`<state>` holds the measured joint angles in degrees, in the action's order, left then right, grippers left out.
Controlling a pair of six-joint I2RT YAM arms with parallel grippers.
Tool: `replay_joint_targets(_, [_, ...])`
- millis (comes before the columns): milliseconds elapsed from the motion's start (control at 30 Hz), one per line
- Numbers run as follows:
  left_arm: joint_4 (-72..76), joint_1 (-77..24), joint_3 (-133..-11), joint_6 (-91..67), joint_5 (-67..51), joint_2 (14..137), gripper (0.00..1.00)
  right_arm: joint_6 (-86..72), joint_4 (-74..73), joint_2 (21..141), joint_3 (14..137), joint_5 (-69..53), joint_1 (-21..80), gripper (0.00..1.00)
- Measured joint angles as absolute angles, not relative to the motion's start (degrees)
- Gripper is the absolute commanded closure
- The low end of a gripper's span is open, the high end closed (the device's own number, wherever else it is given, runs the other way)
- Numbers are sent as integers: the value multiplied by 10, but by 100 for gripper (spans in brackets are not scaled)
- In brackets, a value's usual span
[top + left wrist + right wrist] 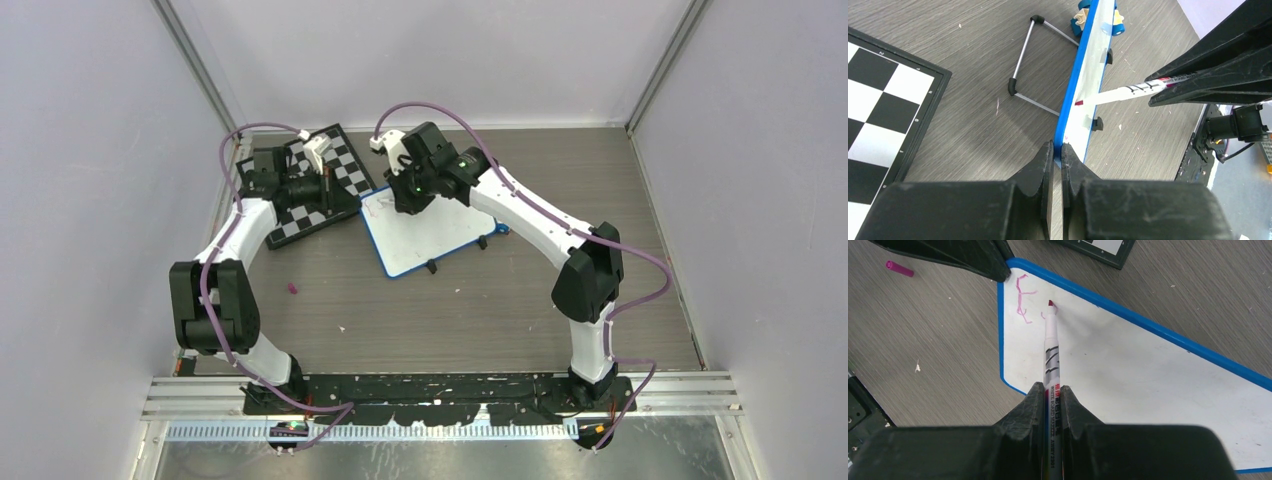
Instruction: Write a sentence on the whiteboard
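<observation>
The whiteboard (437,236) lies tilted on the wooden table, white with a thin blue frame. My left gripper (1062,150) is shut on the blue frame at the board's corner (1064,135), as the top view also shows for the left gripper (355,203). My right gripper (1053,395) is shut on a white whiteboard marker (1052,355). Its red tip (1050,304) rests on the board (1128,365) near that corner. Of the sentence (1023,300), only a pink letter-like scribble and one short stroke show beside the tip. In the top view, the right gripper (405,205) hangs over the board's far left corner.
A black-and-white chessboard (345,165) lies just left of the whiteboard, under the left wrist. The pink marker cap (292,289) lies on the table in front. A wire stand (1033,60) sits by the board's far edge, and a small blue object by its right end.
</observation>
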<state>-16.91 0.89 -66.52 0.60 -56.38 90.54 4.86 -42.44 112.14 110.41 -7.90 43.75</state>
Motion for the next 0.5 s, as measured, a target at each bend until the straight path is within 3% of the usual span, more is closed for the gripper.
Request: replay_joint_targets(500, [-183, -4, -675, 25, -543, 912, 100, 58, -421, 1122, 1075, -86, 446, 100])
